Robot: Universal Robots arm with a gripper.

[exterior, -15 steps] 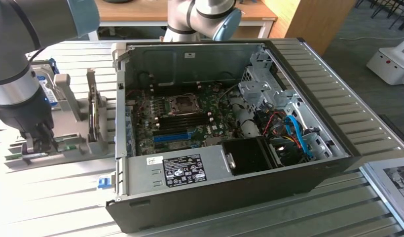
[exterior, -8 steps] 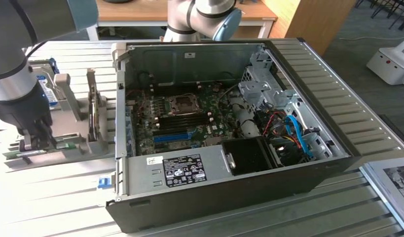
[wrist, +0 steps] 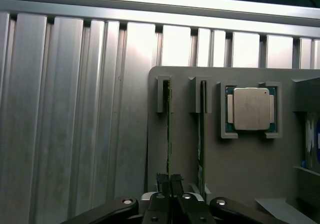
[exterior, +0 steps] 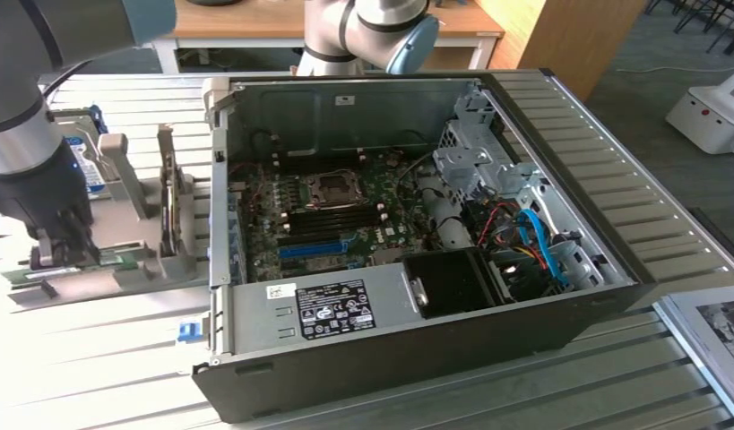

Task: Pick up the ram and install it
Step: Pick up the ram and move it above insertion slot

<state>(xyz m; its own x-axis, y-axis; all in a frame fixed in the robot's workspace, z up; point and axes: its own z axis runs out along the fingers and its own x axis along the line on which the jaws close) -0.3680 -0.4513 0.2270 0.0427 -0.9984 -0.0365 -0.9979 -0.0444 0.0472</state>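
My gripper (wrist: pixel 169 180) pinches the ram (wrist: pixel 169 134), which stands on edge in the slot nearest the grey holder (wrist: pixel 240 164)'s side edge, beside a second stick (wrist: pixel 201 129) and the CPU (wrist: pixel 248 108).

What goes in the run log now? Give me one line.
end effector: shut on ram stick | ram stick: upright in gray holder slot | computer case: open

I see the ram (wrist: pixel 169 129) edge-on: a thin green board standing upright on its long edge in a slot of the grey holder (wrist: pixel 240 169). Its far end sits in the slot's bracket, and its near end is pinched by the gripper (wrist: pixel 169 180).
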